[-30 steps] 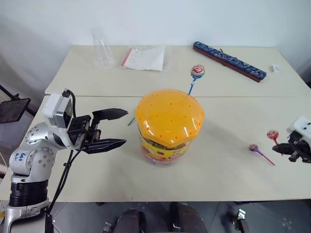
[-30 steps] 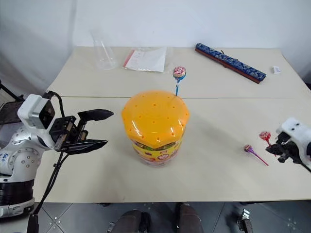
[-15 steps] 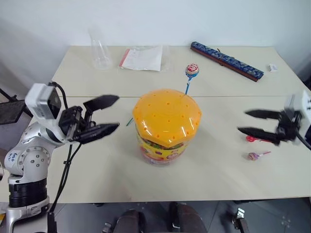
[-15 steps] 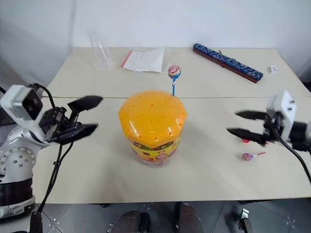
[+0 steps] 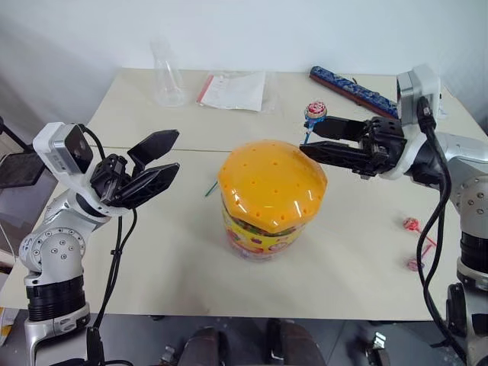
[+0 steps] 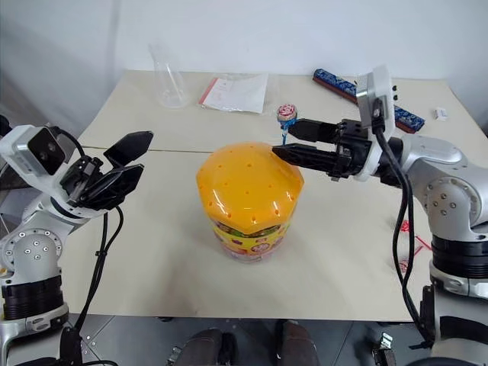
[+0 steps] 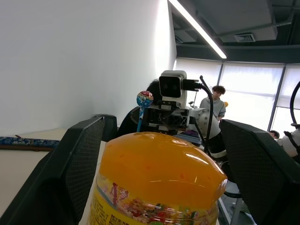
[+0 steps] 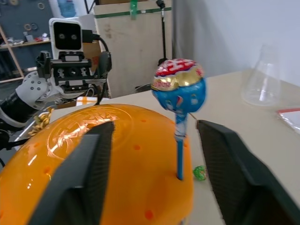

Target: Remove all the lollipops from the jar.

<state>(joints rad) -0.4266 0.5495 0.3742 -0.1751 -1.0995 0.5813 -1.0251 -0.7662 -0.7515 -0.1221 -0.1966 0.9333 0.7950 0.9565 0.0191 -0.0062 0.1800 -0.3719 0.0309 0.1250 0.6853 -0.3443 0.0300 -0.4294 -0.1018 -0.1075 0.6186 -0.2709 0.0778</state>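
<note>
Your right gripper (image 8: 154, 154), jaws apart, straddles the lollipop (image 8: 179, 84); off-centre closing could bend its stick or nudge the jar (image 5: 271, 198). Left gripper (image 5: 156, 164) jaws also apart.

I cannot see the green lollipop (image 5: 210, 187) fully: the jar (image 5: 271, 200) hides its head from my left eye, where only the stick shows. The purple lollipop (image 5: 415, 264) lies partly behind my right arm's cable. The label's print (image 7: 136, 211) is too small to read.

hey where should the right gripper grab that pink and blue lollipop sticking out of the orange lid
Probably the bare blue stick just under the lollipop head, coming in level from the robot's right. It stands upright in a lid hole, and the open right gripper already flanks it.
</note>
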